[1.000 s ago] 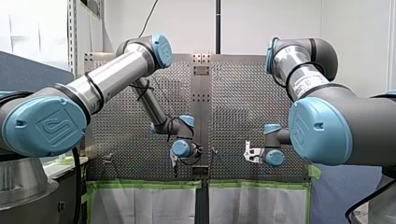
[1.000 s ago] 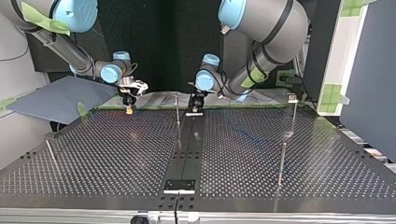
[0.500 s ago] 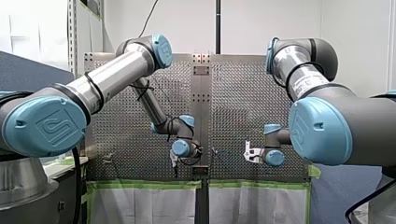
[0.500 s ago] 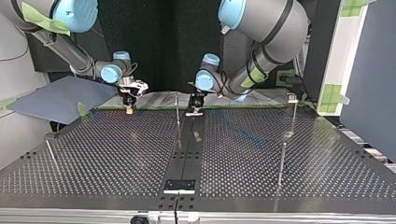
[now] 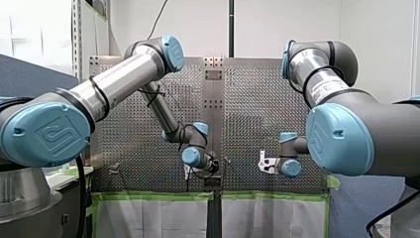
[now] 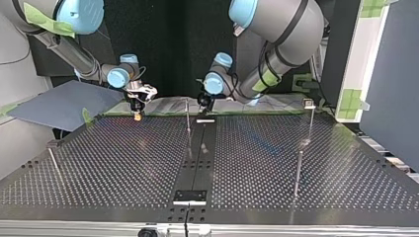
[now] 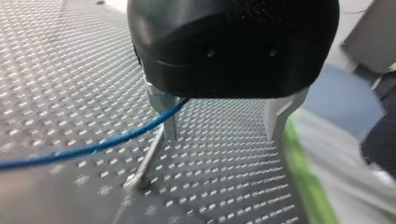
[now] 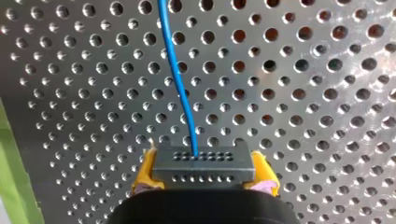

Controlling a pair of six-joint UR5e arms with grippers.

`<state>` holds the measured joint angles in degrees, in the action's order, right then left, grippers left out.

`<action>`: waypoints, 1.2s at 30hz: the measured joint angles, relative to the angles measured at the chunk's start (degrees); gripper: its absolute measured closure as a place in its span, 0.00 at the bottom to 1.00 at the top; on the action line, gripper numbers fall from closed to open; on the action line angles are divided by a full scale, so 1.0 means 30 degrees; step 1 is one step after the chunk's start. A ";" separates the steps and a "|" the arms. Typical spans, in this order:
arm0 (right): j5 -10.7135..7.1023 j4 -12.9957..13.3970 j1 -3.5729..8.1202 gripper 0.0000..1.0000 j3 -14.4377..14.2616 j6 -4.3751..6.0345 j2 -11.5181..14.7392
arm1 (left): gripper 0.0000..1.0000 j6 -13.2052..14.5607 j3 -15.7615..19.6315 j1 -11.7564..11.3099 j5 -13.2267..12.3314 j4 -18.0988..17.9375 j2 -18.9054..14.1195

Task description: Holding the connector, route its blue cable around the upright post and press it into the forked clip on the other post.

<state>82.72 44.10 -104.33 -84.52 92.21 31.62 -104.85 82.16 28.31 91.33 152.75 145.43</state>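
My left tool (image 7: 223, 134) had tilted toward the upright post (image 7: 148, 161) just ahead, fingers (image 7: 170, 123) apart beside the blue cable (image 7: 93, 148), while my right tool (image 8: 204, 175) gripped the connector (image 8: 204, 162), cable leading ahead; routing was seemingly beginning, next needing the cable swept round that post.

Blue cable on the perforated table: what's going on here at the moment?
My right gripper is clamped on the dark connector, and the blue cable runs from it across the perforated table. My left gripper hangs open above the table, the cable passing by one metal finger, near a thin upright post. Nothing shows the cable clipped.
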 joint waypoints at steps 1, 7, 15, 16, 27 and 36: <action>0.0000 -0.0004 -0.0002 1.00 0.0001 0.0000 0.0000 | 0.10 0.0189 0.0079 0.0043 -0.0115 0.0068 0.0000; -0.0028 -0.0003 -0.0036 1.00 0.0000 0.0000 -0.0003 | 0.10 0.1030 0.0588 0.0261 -0.0351 -0.0083 -0.0005; -0.0033 -0.0094 -0.0039 1.00 0.0000 0.0000 -0.0029 | 0.10 0.1223 0.0894 0.0309 0.0069 -0.1138 -0.0127; -0.0032 -0.0099 -0.0037 1.00 0.0000 -0.0001 -0.0031 | 0.10 0.1221 0.0898 0.0311 0.0168 -0.1225 -0.0213; -0.0048 -0.0108 0.0035 1.00 0.0000 0.0000 -0.0033 | 0.10 0.1215 0.1155 0.0285 0.0327 -0.1395 -0.0770; -0.0061 -0.0221 0.0043 1.00 0.0000 0.0000 -0.0045 | 0.10 0.1837 0.1756 0.0609 -0.0790 -0.1386 -0.0786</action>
<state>82.54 43.44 -104.20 -84.52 92.21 31.49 -99.34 87.43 30.14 88.96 148.59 143.07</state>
